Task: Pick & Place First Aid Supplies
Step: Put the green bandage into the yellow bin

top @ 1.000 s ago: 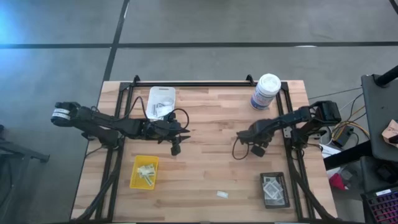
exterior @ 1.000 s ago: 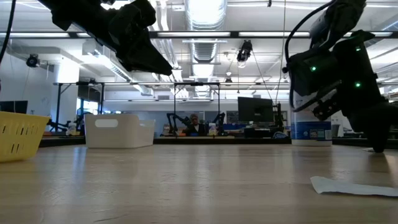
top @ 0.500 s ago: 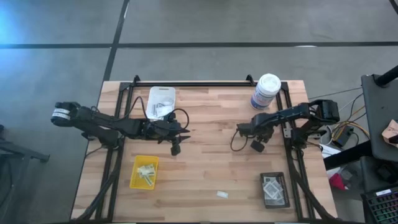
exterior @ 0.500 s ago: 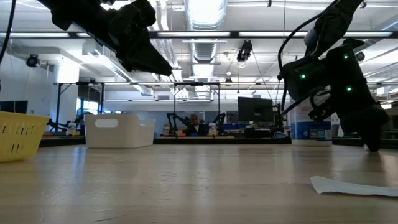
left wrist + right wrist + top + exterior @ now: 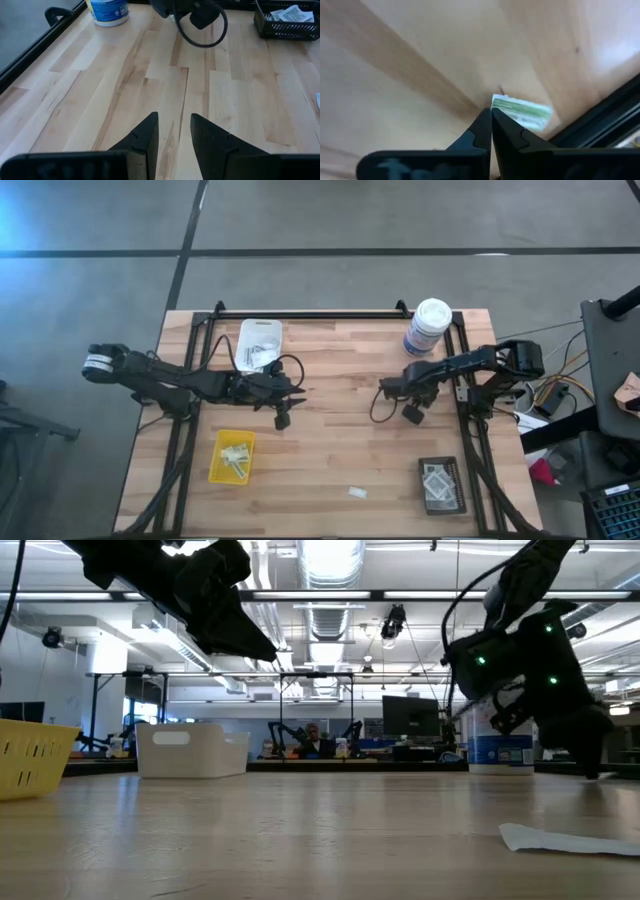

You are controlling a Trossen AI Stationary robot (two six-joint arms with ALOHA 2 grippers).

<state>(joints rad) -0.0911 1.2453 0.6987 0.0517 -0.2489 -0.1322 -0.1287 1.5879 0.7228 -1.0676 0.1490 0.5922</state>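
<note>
From above: left gripper (image 5: 298, 391) hovering mid-table, fingers apart; right gripper (image 5: 384, 390) near the canister (image 5: 428, 326), closed. One loose packet (image 5: 357, 493) on the wood; others in the yellow tray (image 5: 232, 456) and black tray (image 5: 442, 484).

Low view: that packet (image 5: 565, 839) cut off at the edge.

Right wrist: fingers (image 5: 481, 131) together beside a green-and-white packet (image 5: 521, 112), contact unclear.

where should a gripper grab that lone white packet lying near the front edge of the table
The white packet lies flat on bare table between the yellow tray and the black tray. Probably best to come straight down and pinch across its narrow width, since nothing crowds it.
</note>
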